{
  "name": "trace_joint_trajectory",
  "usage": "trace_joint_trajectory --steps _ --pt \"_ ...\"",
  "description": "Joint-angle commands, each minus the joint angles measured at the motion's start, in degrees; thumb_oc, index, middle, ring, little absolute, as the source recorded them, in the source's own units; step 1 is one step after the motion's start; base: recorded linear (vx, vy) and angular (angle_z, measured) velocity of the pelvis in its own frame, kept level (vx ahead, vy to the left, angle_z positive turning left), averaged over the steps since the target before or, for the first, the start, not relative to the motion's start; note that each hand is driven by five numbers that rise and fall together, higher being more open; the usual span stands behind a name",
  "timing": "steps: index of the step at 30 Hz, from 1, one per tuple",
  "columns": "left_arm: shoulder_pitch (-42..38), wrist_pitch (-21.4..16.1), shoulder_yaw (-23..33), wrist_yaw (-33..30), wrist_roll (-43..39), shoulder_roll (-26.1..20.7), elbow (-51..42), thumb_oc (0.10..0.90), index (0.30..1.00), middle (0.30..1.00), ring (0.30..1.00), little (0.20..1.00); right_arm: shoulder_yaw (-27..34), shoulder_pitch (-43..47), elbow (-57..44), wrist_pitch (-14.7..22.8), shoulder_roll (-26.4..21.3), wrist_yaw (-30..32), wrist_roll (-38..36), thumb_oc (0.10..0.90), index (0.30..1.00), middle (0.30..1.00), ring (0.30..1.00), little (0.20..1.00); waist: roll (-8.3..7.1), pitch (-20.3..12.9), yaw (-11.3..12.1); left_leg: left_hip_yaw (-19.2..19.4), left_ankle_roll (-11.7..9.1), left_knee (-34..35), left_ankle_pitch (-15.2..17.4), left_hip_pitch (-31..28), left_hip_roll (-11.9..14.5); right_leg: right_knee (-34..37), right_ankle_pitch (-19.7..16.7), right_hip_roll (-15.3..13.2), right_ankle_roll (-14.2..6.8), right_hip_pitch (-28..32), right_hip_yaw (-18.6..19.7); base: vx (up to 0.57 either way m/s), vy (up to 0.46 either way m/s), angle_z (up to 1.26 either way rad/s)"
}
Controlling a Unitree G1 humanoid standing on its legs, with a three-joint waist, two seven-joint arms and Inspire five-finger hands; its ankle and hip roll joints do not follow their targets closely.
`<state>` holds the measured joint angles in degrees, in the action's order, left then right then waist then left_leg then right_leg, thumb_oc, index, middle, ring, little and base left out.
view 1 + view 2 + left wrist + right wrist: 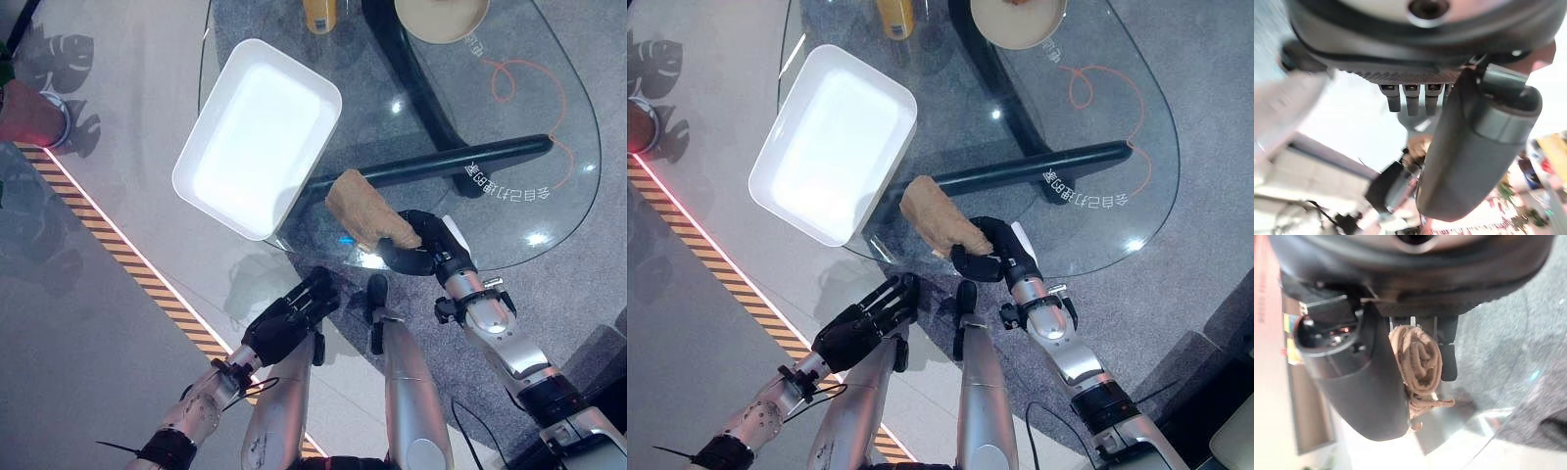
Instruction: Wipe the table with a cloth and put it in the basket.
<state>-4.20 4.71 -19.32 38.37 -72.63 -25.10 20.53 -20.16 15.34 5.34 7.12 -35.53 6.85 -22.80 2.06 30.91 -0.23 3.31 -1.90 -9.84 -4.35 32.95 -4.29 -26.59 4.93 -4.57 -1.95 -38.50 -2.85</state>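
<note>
A tan cloth (362, 209) is held bunched above the near edge of the glass table (509, 196). My right hand (416, 250) is shut on its near end; in the right wrist view the cloth (1418, 364) is rolled between the thumb and the fingers (1448, 360). The white basket (257, 137) is a rectangular tray resting on the table's left edge, just left of the cloth. My left hand (289, 318) hangs low beside the table, below the basket, with its fingers relaxed and nothing in it.
At the table's far side stand a beige bowl (441, 15) and a yellow bottle (319, 14). A dark table leg (431, 164) runs under the glass behind the cloth. A striped floor line (118, 245) crosses the left, with a red pot (29, 113) beyond it.
</note>
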Motion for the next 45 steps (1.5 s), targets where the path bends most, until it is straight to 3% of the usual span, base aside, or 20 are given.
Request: trace_joint_trajectory --steps 1,12,18,27,41,45 --pt "4.0 -0.7 0.4 4.5 -5.1 -0.1 -7.1 0.800 0.900 0.900 0.900 0.900 5.2 0.9 -14.4 12.0 0.5 -4.4 -4.6 0.100 0.300 0.300 0.300 0.200 -0.38 -1.1 -1.1 -0.4 2.1 -10.3 8.1 -0.2 0.3 9.6 -4.5 1.0 -2.3 6.1 -3.4 0.00 0.000 0.00" --pt "0.7 0.8 4.1 2.2 -15.7 1.7 -14.9 0.800 0.900 0.900 0.900 0.900 6.9 -3.6 -20.6 14.7 3.6 -12.0 -12.8 0.100 0.300 0.300 0.300 0.200 -2.03 -1.1 -1.6 0.2 2.4 -10.9 8.1 -0.2 0.6 9.8 -4.6 1.4 -2.4 6.5 -2.8 0.01 -0.011 -0.01" --pt "-1.5 3.3 4.7 2.1 -19.2 2.8 -16.7 0.800 0.900 0.900 0.900 0.900 5.3 -2.0 -21.9 13.3 2.7 -11.4 -8.8 0.100 0.300 0.300 0.300 0.200 -2.63 -1.1 -2.0 0.3 2.4 -11.4 8.0 0.7 0.6 9.8 -4.8 1.7 -2.2 5.8 -2.3 0.00 0.000 0.00" --pt "-6.4 -0.6 3.5 -0.4 -21.3 1.8 -19.2 0.800 0.900 0.900 0.900 0.900 0.2 1.6 -22.1 10.7 0.5 -16.8 -6.0 0.100 0.300 0.300 0.300 0.200 -3.05 -1.1 -2.1 0.1 2.2 -12.0 7.5 2.1 0.4 9.7 -5.0 1.6 -2.2 5.0 -2.2 0.00 0.001 -0.01" --pt "-8.8 -2.8 2.1 -4.0 -19.5 0.8 -21.0 0.800 0.900 0.900 0.900 0.900 -4.4 5.2 -21.1 7.7 -2.4 -16.0 2.0 0.100 0.300 0.300 0.300 0.200 -2.90 -1.1 -1.8 -0.4 1.8 -12.5 7.0 3.3 0.2 9.6 -5.0 1.4 -2.0 4.4 -2.5 0.00 0.000 0.00" --pt "-9.1 -3.4 1.7 -4.5 -19.4 0.5 -21.3 0.800 0.900 0.900 0.900 0.900 -5.8 6.3 -21.2 5.0 -3.8 -14.1 6.3 0.100 0.300 0.300 0.300 0.200 -2.79 -1.1 -1.9 -0.5 1.8 -12.5 6.8 3.6 0.0 9.6 -5.0 1.5 -1.9 4.1 -2.4 0.00 0.000 0.00"
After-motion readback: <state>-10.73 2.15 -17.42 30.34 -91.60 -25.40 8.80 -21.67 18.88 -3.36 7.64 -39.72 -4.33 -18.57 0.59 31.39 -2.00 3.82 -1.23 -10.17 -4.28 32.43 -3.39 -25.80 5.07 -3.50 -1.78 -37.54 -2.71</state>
